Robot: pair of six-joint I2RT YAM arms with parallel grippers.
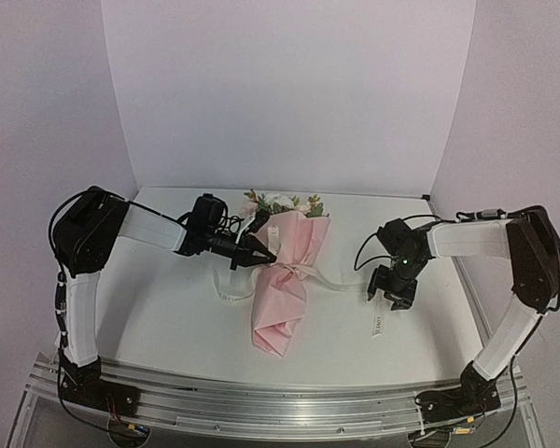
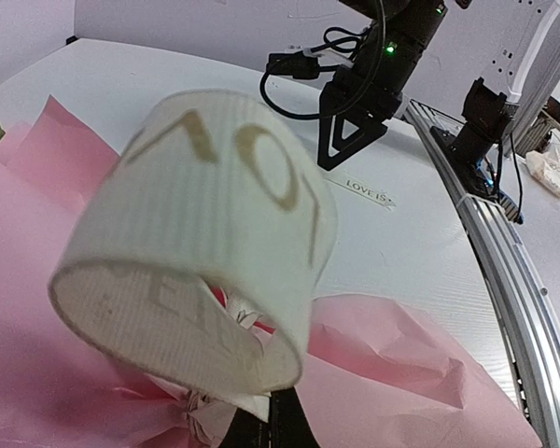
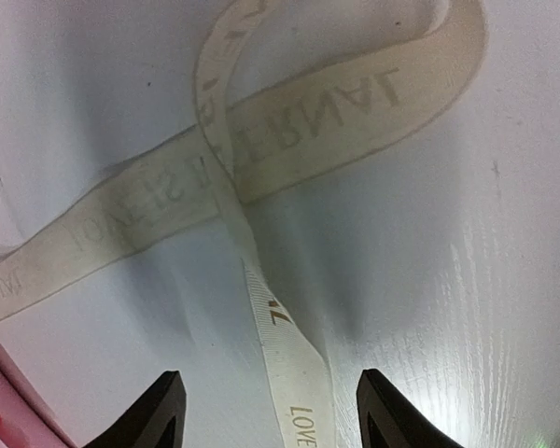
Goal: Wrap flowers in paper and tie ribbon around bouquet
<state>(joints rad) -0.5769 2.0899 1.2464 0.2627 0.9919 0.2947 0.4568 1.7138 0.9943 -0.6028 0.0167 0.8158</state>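
The bouquet lies in mid-table: flowers (image 1: 282, 203) at the far end, the pink paper (image 1: 285, 289) tapering toward me. The cream ribbon (image 1: 289, 270) circles its waist, and its tails trail left and right across the table. My left gripper (image 1: 267, 257) is at that waist, shut on a ribbon loop (image 2: 205, 233) that arches over its fingers (image 2: 285, 420) above the paper (image 2: 401, 373). My right gripper (image 1: 392, 295) hovers right of the bouquet, open. The lettered ribbon tail (image 3: 280, 336) lies flat on the table between its fingertips (image 3: 168, 401), touching neither.
White walls close in the table at the back and both sides. An aluminium rail (image 1: 261, 397) runs along the near edge. The ribbon's printed end (image 1: 377, 326) lies on the table near the right gripper. The right arm's cables (image 2: 303, 65) hang beside its wrist.
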